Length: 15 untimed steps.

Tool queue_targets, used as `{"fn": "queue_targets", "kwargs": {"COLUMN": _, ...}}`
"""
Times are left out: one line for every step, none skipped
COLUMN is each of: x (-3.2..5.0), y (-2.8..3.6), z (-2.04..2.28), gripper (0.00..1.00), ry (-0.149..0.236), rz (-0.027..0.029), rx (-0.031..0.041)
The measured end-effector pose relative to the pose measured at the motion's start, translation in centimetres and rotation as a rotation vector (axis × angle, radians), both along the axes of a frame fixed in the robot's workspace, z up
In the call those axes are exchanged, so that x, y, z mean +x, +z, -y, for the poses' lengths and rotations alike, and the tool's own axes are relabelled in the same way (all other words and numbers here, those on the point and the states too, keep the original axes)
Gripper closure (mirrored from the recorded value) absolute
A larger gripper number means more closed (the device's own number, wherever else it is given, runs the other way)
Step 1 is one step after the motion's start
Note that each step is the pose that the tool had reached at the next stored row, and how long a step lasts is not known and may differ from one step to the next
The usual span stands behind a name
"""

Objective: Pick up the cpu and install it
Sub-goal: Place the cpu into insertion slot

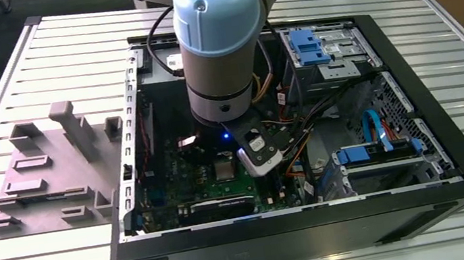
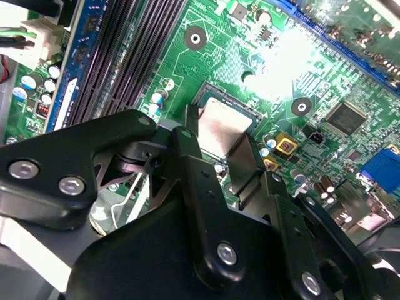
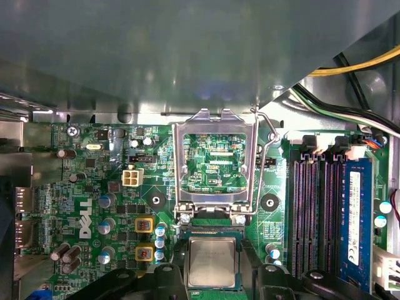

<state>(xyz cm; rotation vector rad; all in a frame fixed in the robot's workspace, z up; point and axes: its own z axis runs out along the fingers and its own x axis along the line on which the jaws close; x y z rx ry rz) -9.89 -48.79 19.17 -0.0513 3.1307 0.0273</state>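
The cpu (image 3: 211,261), a small pale silvery square, lies level in the black socket (image 3: 212,232) on the green motherboard (image 3: 94,187). My gripper (image 3: 211,278) reaches down over it inside the computer case (image 1: 454,160). In the second wrist view its black fingers (image 2: 190,147) stand either side of the cpu (image 2: 222,125), but the gripper (image 2: 219,140) is not yet shut on it. The hinged metal socket frame (image 3: 215,156) stands swung open just beyond the socket. In the exterior view the gripper (image 1: 259,157) hangs low over the board.
A grey plastic tray (image 1: 46,169) with raised blocks lies on the slatted table at the exterior view's left. Memory slots (image 3: 319,212) and a blue module run beside the socket. The socket lever (image 3: 269,134) sticks up. Cables and drive bays (image 1: 321,49) crowd the case's far side.
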Motion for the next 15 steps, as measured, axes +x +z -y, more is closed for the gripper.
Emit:
{"fn": "queue_targets", "kwargs": {"x": 0.0, "y": 0.03, "z": 0.0, "gripper": 0.54, "ry": 0.0, "rz": -0.0001, "rx": -0.0002}}
{"fn": "queue_targets", "kwargs": {"x": 0.0, "y": 0.12, "z": 0.0, "gripper": 0.54, "ry": 0.0, "rz": -0.0001, "rx": -0.0003}}
{"fn": "queue_targets", "kwargs": {"x": 0.0, "y": 0.22, "z": 0.0, "gripper": 0.54, "ry": 0.0, "rz": -0.0001, "rx": -0.0001}}
{"fn": "queue_targets", "kwargs": {"x": 0.0, "y": 0.35, "z": 0.0, "gripper": 0.54, "ry": 0.0, "rz": 0.0, "rx": 0.0001}}
{"fn": "queue_targets", "kwargs": {"x": 0.0, "y": 0.5, "z": 0.0, "gripper": 0.54, "ry": 0.0, "rz": 0.0, "rx": 0.0}}
{"fn": "queue_targets", "kwargs": {"x": 0.0, "y": 0.69, "z": 0.0, "gripper": 0.54, "ry": 0.0, "rz": 0.0, "rx": 0.0}}
{"fn": "queue_targets", "kwargs": {"x": 0.0, "y": 0.89, "z": 0.0, "gripper": 0.54, "ry": 0.0, "rz": 0.0, "rx": 0.0}}
{"fn": "queue_targets", "kwargs": {"x": 0.0, "y": 1.07, "z": 0.0, "gripper": 0.54, "ry": 0.0, "rz": 0.0, "rx": 0.0}}
{"fn": "queue_targets", "kwargs": {"x": 0.0, "y": 1.23, "z": 0.0, "gripper": 0.54, "ry": 0.0, "rz": 0.0, "rx": 0.0}}
{"fn": "queue_targets", "kwargs": {"x": 0.0, "y": 1.37, "z": 0.0, "gripper": 0.54, "ry": 0.0, "rz": 0.0, "rx": 0.0}}
{"fn": "queue_targets", "kwargs": {"x": 0.0, "y": 1.44, "z": 0.0, "gripper": 0.54, "ry": 0.0, "rz": 0.0, "rx": 0.0001}}
{"fn": "queue_targets", "kwargs": {"x": 0.0, "y": 1.44, "z": -0.01, "gripper": 0.54, "ry": 0.0, "rz": 0.0001, "rx": 0.0003}}
{"fn": "queue_targets", "kwargs": {"x": 0.0, "y": 1.44, "z": -0.01, "gripper": 0.54, "ry": 0.0, "rz": 0.0002, "rx": 0.0004}}
{"fn": "queue_targets", "kwargs": {"x": 0.0, "y": 1.48, "z": 0.0, "gripper": 0.54, "ry": 0.0, "rz": 0.0, "rx": 0.0}}
{"fn": "queue_targets", "kwargs": {"x": 0.0, "y": 1.5, "z": 0.0, "gripper": 0.54, "ry": 0.0, "rz": 0.0, "rx": 0.0001}}
